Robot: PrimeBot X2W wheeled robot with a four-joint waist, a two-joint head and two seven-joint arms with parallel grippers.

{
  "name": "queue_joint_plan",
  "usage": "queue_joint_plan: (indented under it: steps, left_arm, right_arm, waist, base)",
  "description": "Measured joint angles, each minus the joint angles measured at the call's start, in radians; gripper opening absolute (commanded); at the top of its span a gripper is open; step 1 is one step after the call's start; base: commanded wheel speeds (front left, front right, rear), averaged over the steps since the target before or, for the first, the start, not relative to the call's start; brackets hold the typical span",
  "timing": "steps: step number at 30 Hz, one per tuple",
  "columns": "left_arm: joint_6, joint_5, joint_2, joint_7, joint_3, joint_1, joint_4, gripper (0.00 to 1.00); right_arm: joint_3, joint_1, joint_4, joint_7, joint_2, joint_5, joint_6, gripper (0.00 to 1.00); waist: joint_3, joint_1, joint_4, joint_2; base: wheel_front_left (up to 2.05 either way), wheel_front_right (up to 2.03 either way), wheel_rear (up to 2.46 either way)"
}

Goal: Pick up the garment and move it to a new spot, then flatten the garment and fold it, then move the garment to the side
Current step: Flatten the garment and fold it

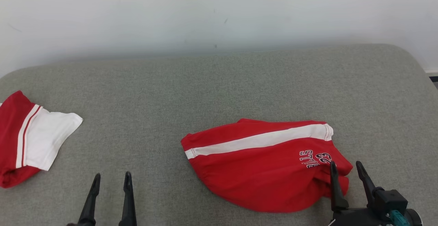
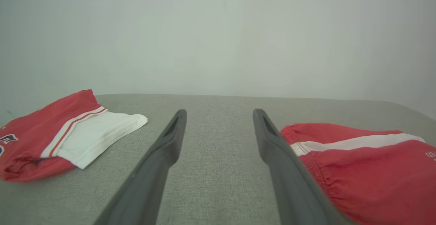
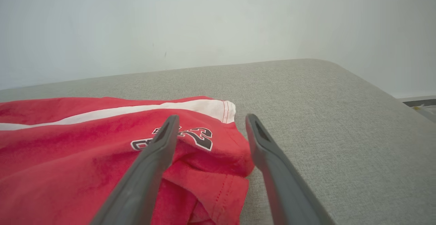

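Both sets of jaws are apart. The right gripper (image 1: 345, 164) is at a corner of the red white-striped cloth shorts (image 1: 267, 171); the left gripper (image 1: 113, 174) is between them and the other garment.

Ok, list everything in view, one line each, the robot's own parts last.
shorts: one, red with a white stripe and dark print, lying right of centre on the surface
other garment: one, red and white, at the surface's left edge
surface: one, grey fabric, under both garments
wall: one, white, behind the surface
left hand: one, dark fingers, open, at the lower left between the two garments, holding nothing
right hand: one, dark fingers, open, at the right end of the shorts, one finger over the cloth
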Motion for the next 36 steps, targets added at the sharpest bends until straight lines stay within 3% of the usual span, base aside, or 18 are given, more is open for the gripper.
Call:
queue_joint_plan:
  steps: [10, 36]
  left_arm:
    - [-0.056, 0.094, -0.029, 0.0, 0.08, 0.034, 0.109, 1.0]
    - [-0.119, 0.11, -0.058, 0.0, 0.11, 0.026, 0.17, 1.0]
  right_arm:
    - [-0.008, 0.019, -0.006, 0.0, 0.0, -0.037, 0.0, 1.0]
    - [0.003, 0.03, -0.012, 0.0, 0.0, -0.011, 0.0, 1.0]
  waist:
    - [-0.026, 0.0, -0.01, 0.0]
    - [-0.031, 0.0002, -0.008, 0.0]
  base:
    - [0.0, 0.0, 0.0]
    - [0.0, 0.0, 0.0]
